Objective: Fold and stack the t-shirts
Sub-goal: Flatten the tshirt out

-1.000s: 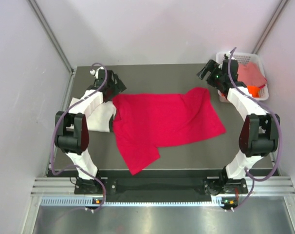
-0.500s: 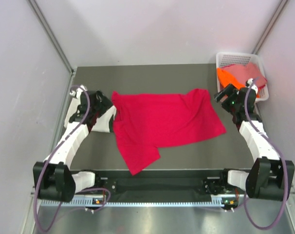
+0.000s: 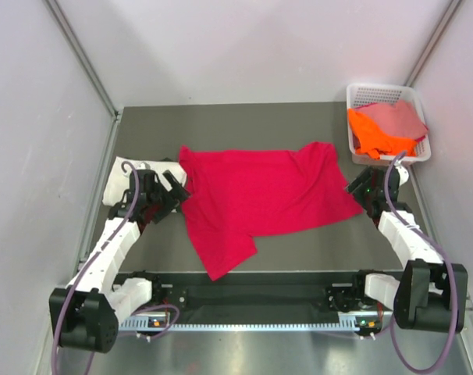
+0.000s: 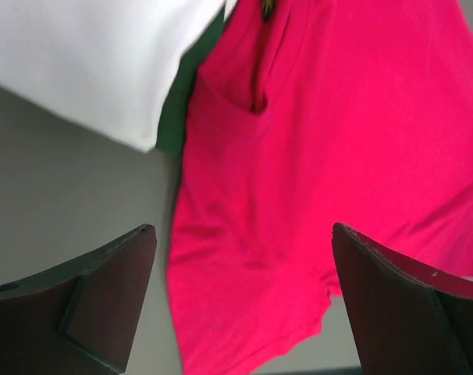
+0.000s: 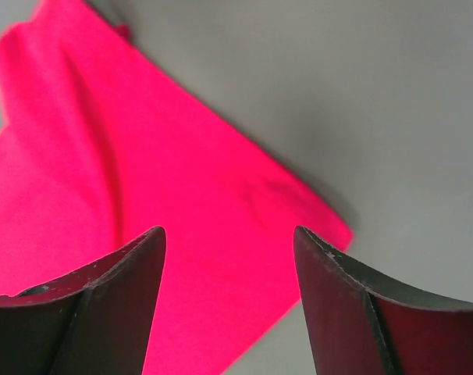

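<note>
On the grey table [image 3: 244, 125] lie a spread red t-shirt [image 3: 260, 195], a folded cream-white t-shirt [image 3: 117, 179] and a basket [image 3: 381, 93].

Red t-shirt [image 3: 260, 195]: was plain crimson all over, no print.
White t-shirt [image 3: 118, 181]: showed cream white, plain too.
Orange t-shirt [image 3: 368, 130]: was bright, solid orange.
Pink t-shirt [image 3: 398, 119]: was a dusty pink, unpatterned.
Basket [image 3: 367, 94]: was white plastic with an open lattice pattern.
Table [image 3: 244, 125]: was flat dark grey.
Left arm [image 3: 104, 250] and right arm [image 3: 410, 236]: had white shells, black joints and purple cables.
</note>
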Available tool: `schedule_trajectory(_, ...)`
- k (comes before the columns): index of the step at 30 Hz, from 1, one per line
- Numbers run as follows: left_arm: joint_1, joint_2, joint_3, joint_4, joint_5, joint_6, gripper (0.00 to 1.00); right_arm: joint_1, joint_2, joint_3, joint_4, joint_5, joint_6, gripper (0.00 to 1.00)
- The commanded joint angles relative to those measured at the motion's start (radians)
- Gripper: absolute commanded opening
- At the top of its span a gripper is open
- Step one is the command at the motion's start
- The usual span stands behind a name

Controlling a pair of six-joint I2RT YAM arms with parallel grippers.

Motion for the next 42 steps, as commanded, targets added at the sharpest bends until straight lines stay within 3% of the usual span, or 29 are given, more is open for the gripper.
schedule_trajectory(1,-0.002,-0.051,-0.044,-0.069,0.088,0.011,0.99,-0.006,-0.022,-0.031,-0.005,0.098,0.009,0.66)
schedule_trajectory(10,-0.115,-0.157,-0.136,-0.119,0.083,-0.063,0.95,-0.006,-0.14,-0.118,0.003,0.176,0.027,0.66)
schedule_trajectory(14,-0.233,-0.162,-0.171,-0.088,0.025,-0.116,0.93,-0.006,-0.16,-0.143,0.018,0.159,0.024,0.67)
schedule_trajectory(21,-0.288,0.057,-0.202,0.111,0.065,-0.106,0.86,-0.006,-0.115,-0.166,0.066,0.107,0.001,0.66)
schedule_trajectory(30,-0.288,0.311,-0.104,0.159,-0.006,-0.074,0.84,-0.006,-0.105,-0.18,0.089,0.093,0.006,0.69)
schedule_trajectory(33,-0.287,0.403,-0.047,0.184,-0.036,-0.074,0.82,-0.006,-0.096,-0.178,0.091,0.089,0.004,0.69)
schedule_trajectory(42,-0.239,0.783,0.307,0.153,-0.092,-0.071,0.81,-0.006,-0.112,-0.187,0.111,0.075,-0.008,0.68)
